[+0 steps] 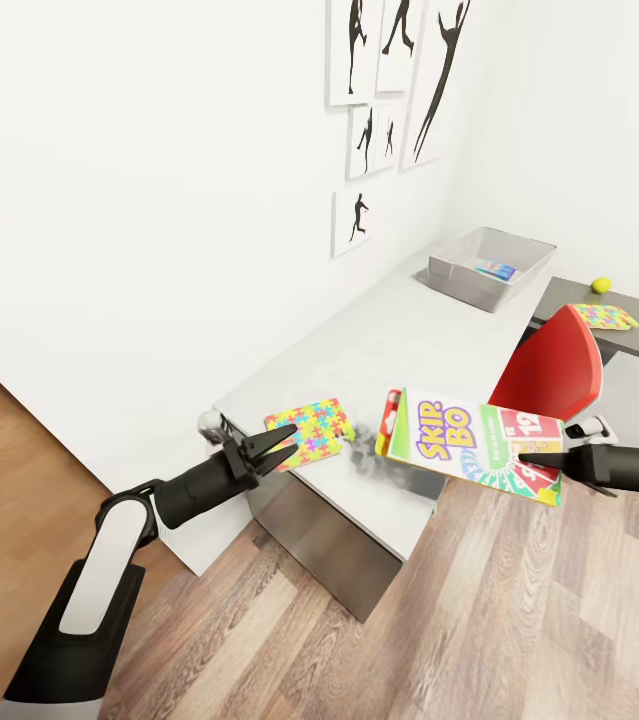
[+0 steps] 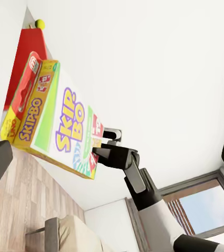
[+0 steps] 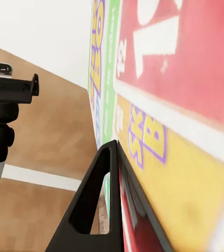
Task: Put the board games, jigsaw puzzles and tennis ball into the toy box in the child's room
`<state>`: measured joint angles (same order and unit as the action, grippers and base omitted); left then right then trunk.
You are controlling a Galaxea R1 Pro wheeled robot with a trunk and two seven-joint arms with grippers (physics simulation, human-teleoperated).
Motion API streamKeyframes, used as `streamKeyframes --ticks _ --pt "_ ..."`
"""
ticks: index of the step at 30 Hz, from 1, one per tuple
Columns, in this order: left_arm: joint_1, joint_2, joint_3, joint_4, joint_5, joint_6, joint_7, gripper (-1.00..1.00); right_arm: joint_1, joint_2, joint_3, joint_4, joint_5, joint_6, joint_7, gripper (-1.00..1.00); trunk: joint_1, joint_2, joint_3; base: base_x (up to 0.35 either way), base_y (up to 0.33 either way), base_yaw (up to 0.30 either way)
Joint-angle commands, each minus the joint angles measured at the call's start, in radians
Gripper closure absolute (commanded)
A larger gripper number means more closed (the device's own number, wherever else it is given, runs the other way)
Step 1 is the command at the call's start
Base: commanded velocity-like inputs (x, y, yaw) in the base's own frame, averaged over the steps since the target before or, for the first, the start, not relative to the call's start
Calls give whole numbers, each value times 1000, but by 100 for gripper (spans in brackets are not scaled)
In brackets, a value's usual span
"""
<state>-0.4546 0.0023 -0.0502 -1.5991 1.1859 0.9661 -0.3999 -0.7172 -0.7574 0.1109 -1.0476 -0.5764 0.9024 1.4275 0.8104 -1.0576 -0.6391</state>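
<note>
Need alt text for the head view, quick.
Right tool holds the SKIP BO box above the desk's near end; left tool hovers open by a puzzle. Farther along sit the grey bin, ball and second puzzle.

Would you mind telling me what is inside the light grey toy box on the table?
Inside the shallow light grey toy box, one flat blue printed game box lies on the floor of the bin. The near wall hides part of that floor, so anything lying there cannot be seen.

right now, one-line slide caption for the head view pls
Right gripper carries the SKIP BO board game toward the table; toy box waits at its far end.
</note>
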Motion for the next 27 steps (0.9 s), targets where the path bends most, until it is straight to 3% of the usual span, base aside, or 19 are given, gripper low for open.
streamKeyframes --ticks 1,11,27 --pt "2 5 5 0 -3 3 -5 -100 -1 -4 3 1 -6 8 10 100 0 -1 -1 0 0 0" --pt "20 26 43 5 -4 8 -2 -100 0 -18 -4 1 -9 8 51 100 0 -1 -1 0 0 0" --pt "22 33 53 46 -19 8 5 -100 9 -21 -42 -11 -13 9 93 100 0 -1 -1 0 0 0"
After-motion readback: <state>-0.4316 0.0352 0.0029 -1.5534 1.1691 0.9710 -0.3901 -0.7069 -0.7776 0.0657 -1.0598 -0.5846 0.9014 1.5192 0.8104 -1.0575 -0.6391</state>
